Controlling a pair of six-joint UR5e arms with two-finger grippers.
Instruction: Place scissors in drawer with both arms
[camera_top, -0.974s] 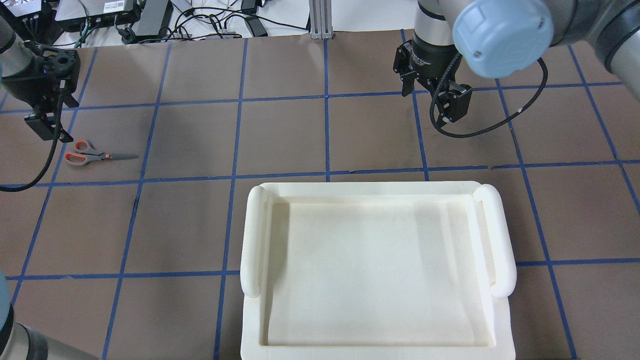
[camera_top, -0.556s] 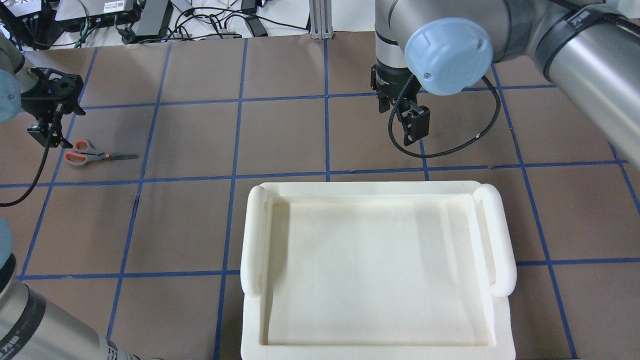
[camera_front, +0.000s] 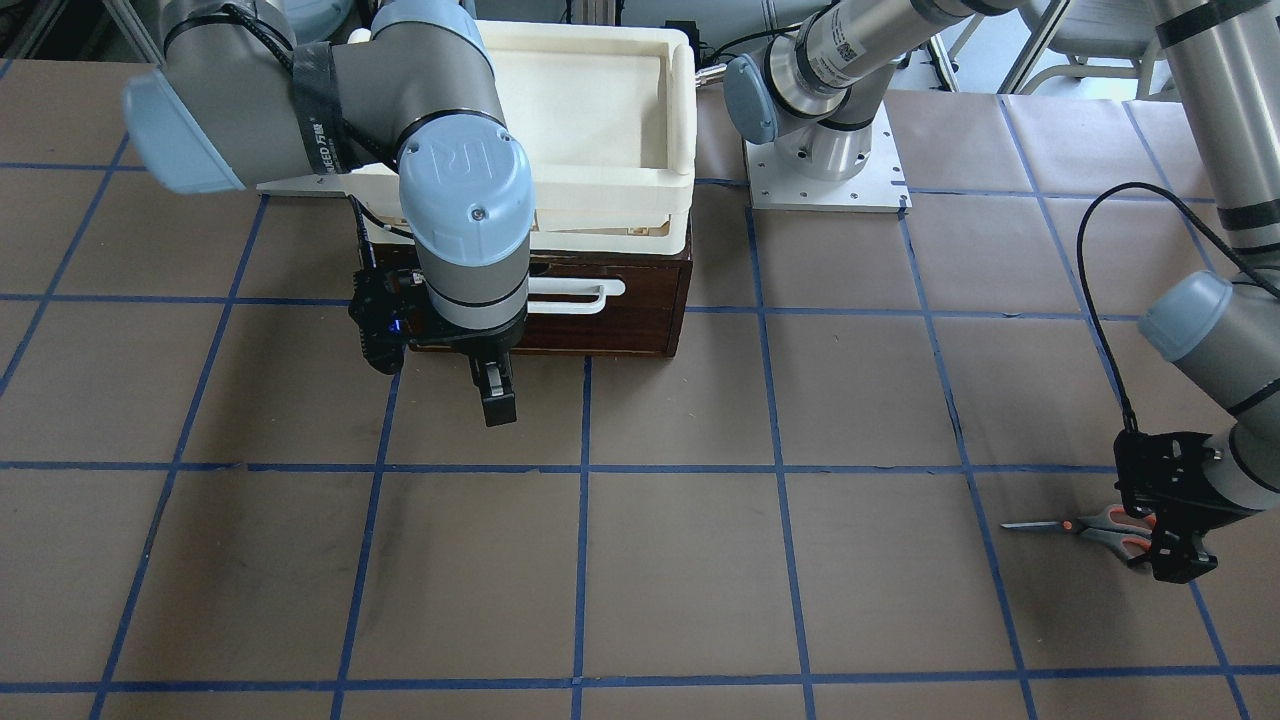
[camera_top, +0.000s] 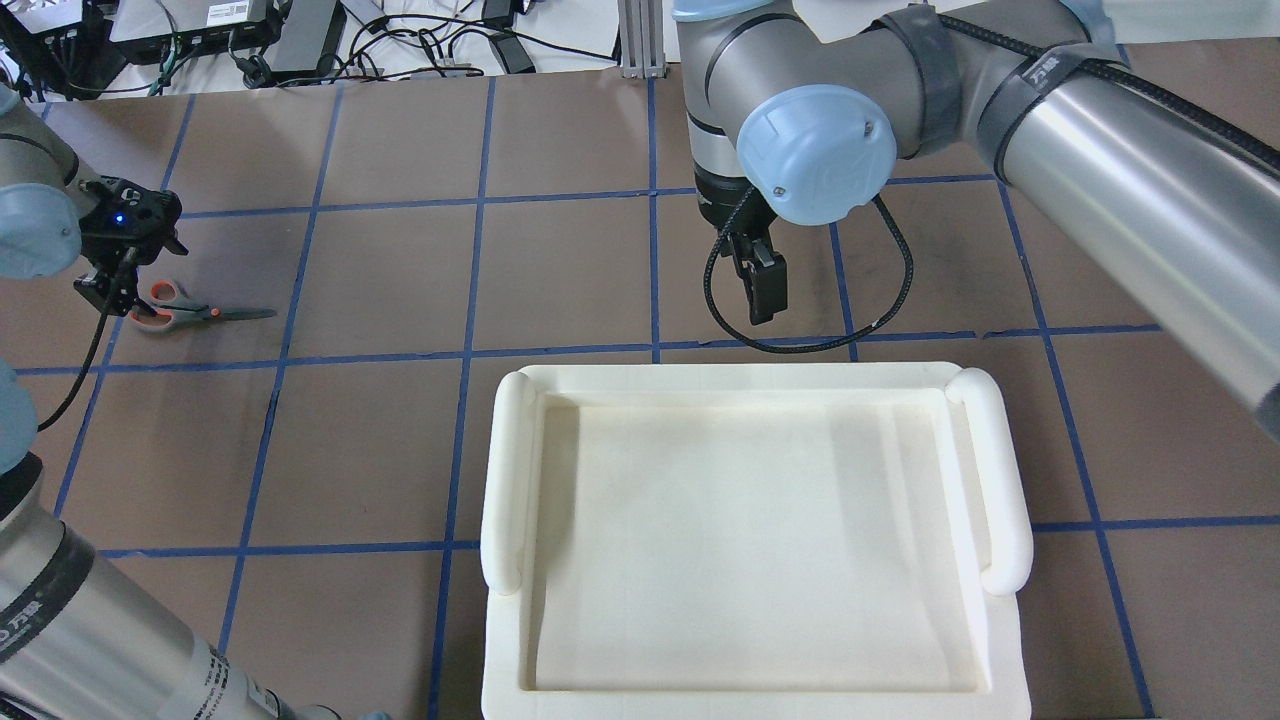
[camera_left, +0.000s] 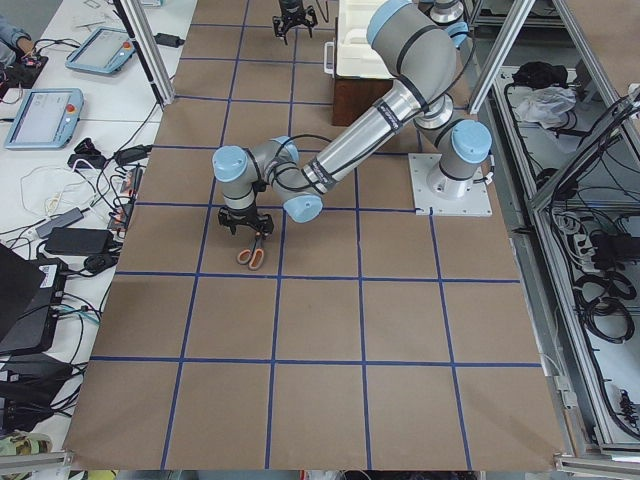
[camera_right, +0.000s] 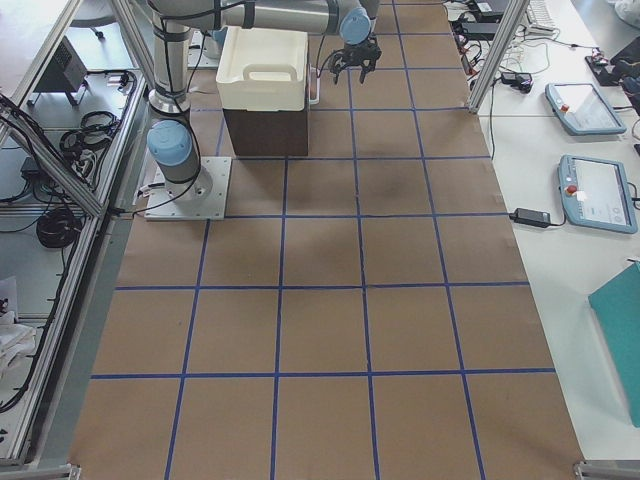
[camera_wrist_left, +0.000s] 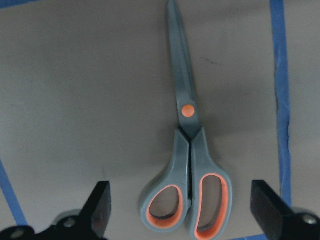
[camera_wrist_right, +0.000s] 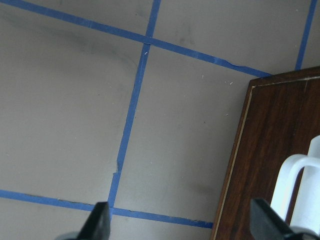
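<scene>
The scissors (camera_top: 190, 313) lie flat on the brown table at the far left, blades closed and pointing toward the middle. They also show in the front view (camera_front: 1090, 526). My left gripper (camera_top: 118, 296) is open and low over the handles. In the left wrist view the scissors (camera_wrist_left: 187, 165) lie between the spread fingertips (camera_wrist_left: 100, 202). The dark brown drawer (camera_front: 640, 320) is closed, with its white bar handle (camera_front: 570, 292) facing the table. My right gripper (camera_front: 492, 398) is open and empty, just in front of the drawer's handle end. The drawer (camera_wrist_right: 265, 150) and its handle (camera_wrist_right: 300, 195) show in the right wrist view.
A cream-white plastic tray (camera_top: 750, 376) sits on top of the drawer box. Blue tape lines grid the table (camera_front: 700, 560). Cables and electronics (camera_top: 250, 30) lie beyond the table's far edge.
My right arm has swung left and nearer the tray and drawer front. My left gripper has come down over the scissors' handles. The scissors have not moved.
</scene>
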